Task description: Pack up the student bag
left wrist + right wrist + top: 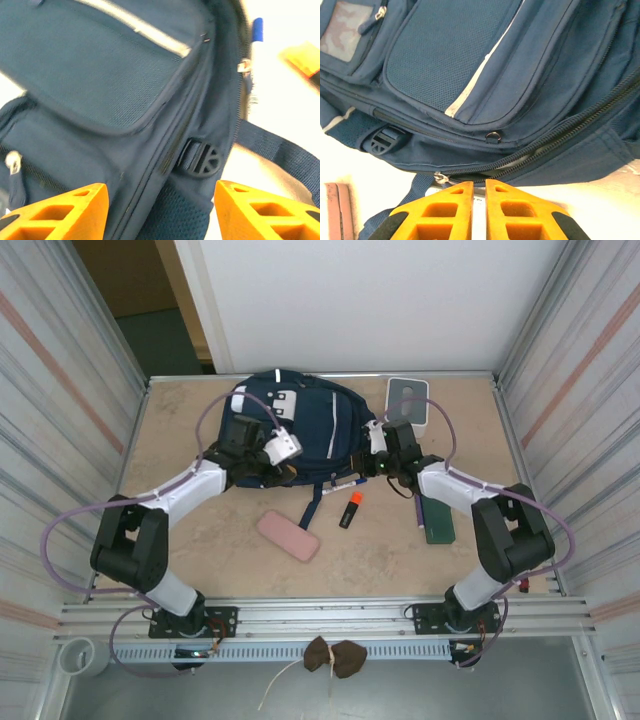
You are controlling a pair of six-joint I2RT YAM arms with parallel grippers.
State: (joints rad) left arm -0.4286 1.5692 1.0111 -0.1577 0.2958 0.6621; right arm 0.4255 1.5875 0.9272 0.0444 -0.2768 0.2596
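The student bag [300, 425] lies flat at the back middle of the table, navy with white patches. My left gripper [285, 455] is at its near left side. In the left wrist view its orange fingers [75, 210] stand wide apart, open, over the bag's side panel and a black buckle [202, 159]. My right gripper [378, 462] is at the bag's near right corner. Its jaws [479, 184] are almost together just short of the main zip [545, 140], which gapes a little onto light lining. Something white shows through the slit; I cannot tell if it is gripped.
A white pen with a blue cap [345, 483] lies by the bag's near edge. In front lie an orange marker [350, 510], a pink case [288, 536] and a dark green book [437, 518]. A white-grey box [408, 400] stands at the back right. Corrugated walls close both sides.
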